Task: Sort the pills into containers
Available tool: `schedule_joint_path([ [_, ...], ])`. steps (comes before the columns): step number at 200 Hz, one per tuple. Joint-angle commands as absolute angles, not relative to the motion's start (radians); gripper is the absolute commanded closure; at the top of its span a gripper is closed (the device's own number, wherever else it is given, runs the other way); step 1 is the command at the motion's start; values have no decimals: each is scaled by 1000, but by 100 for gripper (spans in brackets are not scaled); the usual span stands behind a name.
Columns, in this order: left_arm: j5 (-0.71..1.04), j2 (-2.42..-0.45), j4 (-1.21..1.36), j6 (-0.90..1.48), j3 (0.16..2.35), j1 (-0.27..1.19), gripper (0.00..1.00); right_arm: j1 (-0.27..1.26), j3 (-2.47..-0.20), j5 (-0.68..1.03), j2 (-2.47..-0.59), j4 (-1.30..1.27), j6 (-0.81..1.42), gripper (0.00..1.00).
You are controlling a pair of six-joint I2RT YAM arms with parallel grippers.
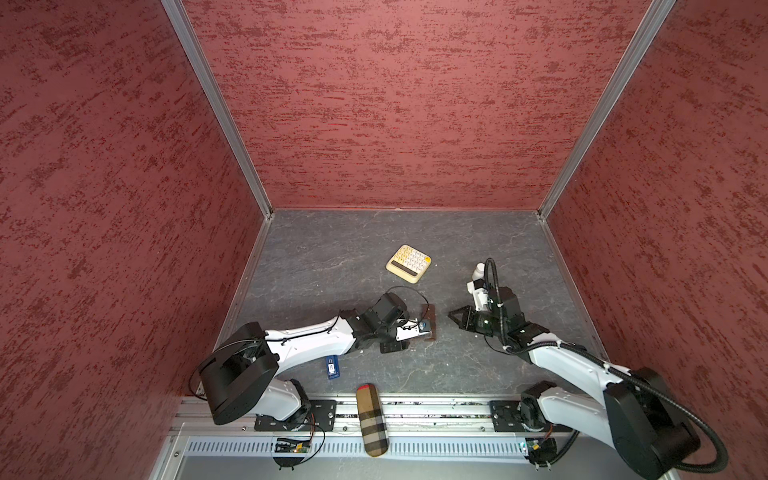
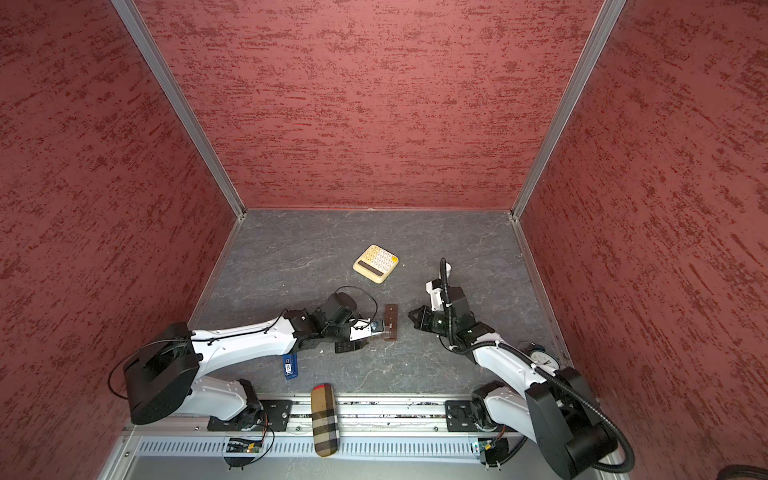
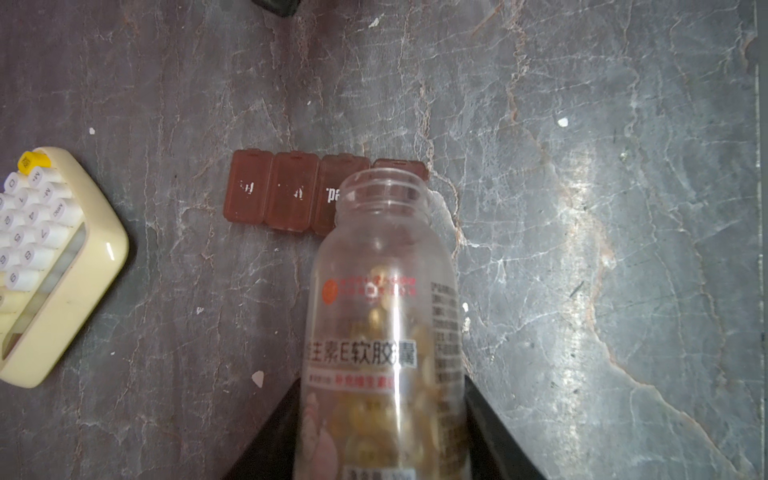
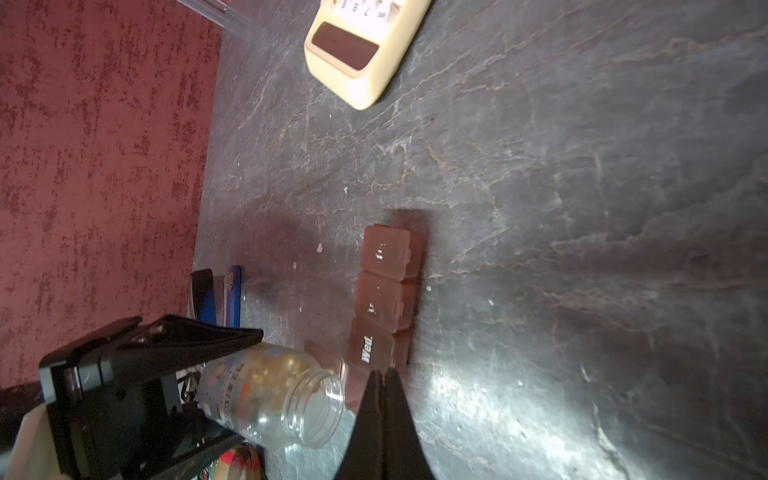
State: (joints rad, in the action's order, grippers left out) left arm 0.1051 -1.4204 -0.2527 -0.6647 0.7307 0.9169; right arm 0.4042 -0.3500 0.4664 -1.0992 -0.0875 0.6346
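Observation:
The containers (image 1: 430,322) (image 2: 390,322) are a dark brown strip of lidded compartments (image 3: 270,191) (image 4: 386,270) lying mid-table. The end compartment by the "Wed" one seems to have its lid up. My left gripper (image 1: 409,332) (image 3: 382,386) is shut on a clear uncapped bottle (image 3: 382,311) (image 4: 270,390). The bottle is tipped with its mouth over that end of the strip. Golden pills (image 3: 374,320) show inside it. Small white bits (image 3: 257,378) (image 4: 319,248) lie on the table. My right gripper (image 1: 451,314) (image 2: 411,314) (image 4: 382,372) is shut and empty, its tips just beside the strip.
A cream calculator (image 1: 409,264) (image 3: 50,257) sits behind the strip. A blue item (image 1: 333,368) lies by the left arm and a plaid case (image 1: 372,419) lies across the front rail. A small white bottle (image 1: 479,272) stands behind the right arm. A clock (image 2: 540,357) is near the right wall.

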Motion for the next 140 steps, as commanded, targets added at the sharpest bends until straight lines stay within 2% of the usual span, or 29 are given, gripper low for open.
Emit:
schedule_joint_path([
  [1, 128, -1437, -280, -686, 760, 907, 100, 418, -300, 472, -1015, -97, 546, 100],
  [72, 142, -1465, -313, -705, 800, 901, 100, 504, -175, 470, -752, -84, 448, 100],
  [140, 153, -1472, -319, -709, 820, 892, 100, 611, -132, 400, -745, -115, 450, 100],
])
